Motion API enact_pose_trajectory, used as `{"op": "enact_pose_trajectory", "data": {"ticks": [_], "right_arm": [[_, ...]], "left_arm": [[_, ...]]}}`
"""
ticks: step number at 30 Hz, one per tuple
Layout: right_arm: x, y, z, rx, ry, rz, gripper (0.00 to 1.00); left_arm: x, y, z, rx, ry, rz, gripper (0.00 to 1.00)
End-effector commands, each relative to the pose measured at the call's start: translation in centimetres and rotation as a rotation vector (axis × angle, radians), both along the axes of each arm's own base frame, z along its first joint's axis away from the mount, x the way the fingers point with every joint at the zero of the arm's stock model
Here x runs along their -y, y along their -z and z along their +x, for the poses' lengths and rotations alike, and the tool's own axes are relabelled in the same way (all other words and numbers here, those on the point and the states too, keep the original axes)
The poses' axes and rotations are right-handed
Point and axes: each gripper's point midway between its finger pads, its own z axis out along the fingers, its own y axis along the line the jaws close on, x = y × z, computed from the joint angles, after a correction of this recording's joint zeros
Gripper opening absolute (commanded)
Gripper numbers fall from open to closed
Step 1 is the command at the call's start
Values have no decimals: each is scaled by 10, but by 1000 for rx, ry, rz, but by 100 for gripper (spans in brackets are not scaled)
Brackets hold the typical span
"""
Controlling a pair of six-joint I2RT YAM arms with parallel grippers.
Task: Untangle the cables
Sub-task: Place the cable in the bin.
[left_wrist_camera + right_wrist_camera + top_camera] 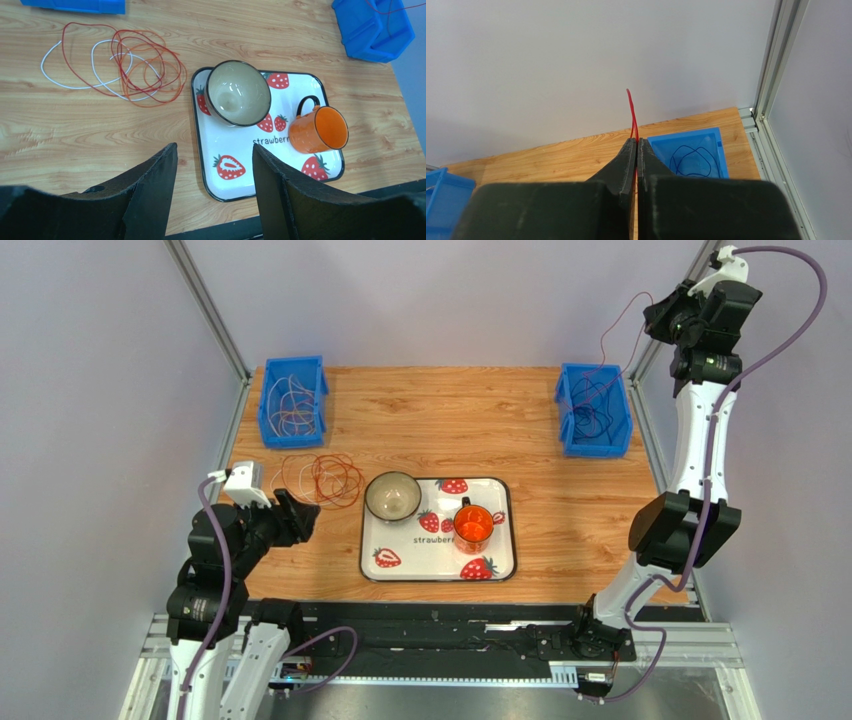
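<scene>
The job looks partly done, with plenty left. Some cables (290,405) lie sorted in the blue bin (268,415) at the table's (560,530) far left corner, and dark ones sit in the second bin (623,415) at the far right corner. A knotted heap (125,65) of red, orange and white loops lies on the bare wood toward the left edge, between the left bin and the tray (512,530); it has not been separated.

The right gripper (636,145) is raised high over the far right corner, clenched on a single red cable (631,112). That cable runs roughly upright, a loop of it arching out past the fingertips and both strands hanging down to the right bin.

The left gripper (214,147) hovers near the left edge, jaws apart and grasping nothing. The heap points no single way; its spread runs parallel to the far edge.
</scene>
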Motion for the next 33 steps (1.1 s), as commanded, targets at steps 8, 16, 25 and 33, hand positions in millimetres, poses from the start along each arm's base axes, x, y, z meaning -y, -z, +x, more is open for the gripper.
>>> {"op": "enact_pose_trajectory", "data": {"ticks": [8,16,25,33], "right_arm": [[25,-28,-3,104,48,19,0],[31,-6,3,73,44,47,0],[34,50,18,-6,25,78,0],[33,93,30,-63,20,75,0]], "left_arm": [[-11,-6,11,7,-63,28,63],[-20,-16,20,24,-92,91,63],[-20,1,25,-26,-102,88,61],[-19,4,27,-30,-92,88,60]]}}
